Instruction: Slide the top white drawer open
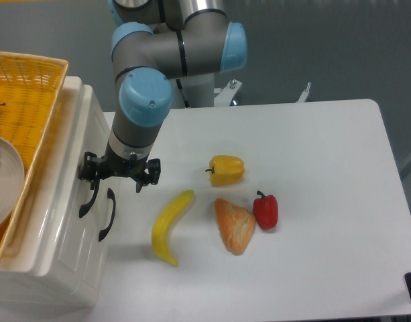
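Fixed overhead view of a white counter (312, 147) against a grey-blue wall. The white drawer cabinet (57, 221) at the left is cut off by the frame's left and lower edges, so the seam between its drawers is hard to make out. Two curved black bar handles show on its front: the upper handle (88, 198), belonging to the top white drawer (74, 147), and a second handle (108, 215) just beside it. The gripper (119, 176) hangs at the upper handle; its left finger overlaps the handle's top end, but the jaws are wide open and do not clamp the bar. One yellow wicker basket (31, 100) sits atop the cabinet, holding one grey plate (4, 181), both cropped at the left. On the counter lie one banana (170, 227), one yellow bell pepper (226, 170), one red bell pepper (265, 210) and one orange wedge-shaped item (235, 225), its kind uncertain, touching the red pepper.
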Robot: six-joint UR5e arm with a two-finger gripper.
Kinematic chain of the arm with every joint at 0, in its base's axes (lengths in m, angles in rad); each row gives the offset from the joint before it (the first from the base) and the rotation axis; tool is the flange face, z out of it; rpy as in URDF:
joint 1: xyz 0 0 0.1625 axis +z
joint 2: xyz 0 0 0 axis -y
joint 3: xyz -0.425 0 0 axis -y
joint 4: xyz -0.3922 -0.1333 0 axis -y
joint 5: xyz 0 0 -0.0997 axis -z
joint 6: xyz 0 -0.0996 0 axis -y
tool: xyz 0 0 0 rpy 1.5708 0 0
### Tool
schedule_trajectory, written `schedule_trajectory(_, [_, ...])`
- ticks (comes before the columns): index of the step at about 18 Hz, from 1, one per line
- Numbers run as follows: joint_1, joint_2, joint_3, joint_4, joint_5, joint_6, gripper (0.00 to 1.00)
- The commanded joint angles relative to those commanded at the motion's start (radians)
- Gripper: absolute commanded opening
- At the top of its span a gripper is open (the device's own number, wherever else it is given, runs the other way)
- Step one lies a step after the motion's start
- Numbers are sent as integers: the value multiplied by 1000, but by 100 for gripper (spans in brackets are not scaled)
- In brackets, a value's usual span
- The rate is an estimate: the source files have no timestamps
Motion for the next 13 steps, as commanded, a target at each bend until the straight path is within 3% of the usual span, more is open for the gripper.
schedule_trajectory(13, [6, -14, 3, -12, 3, 2, 100])
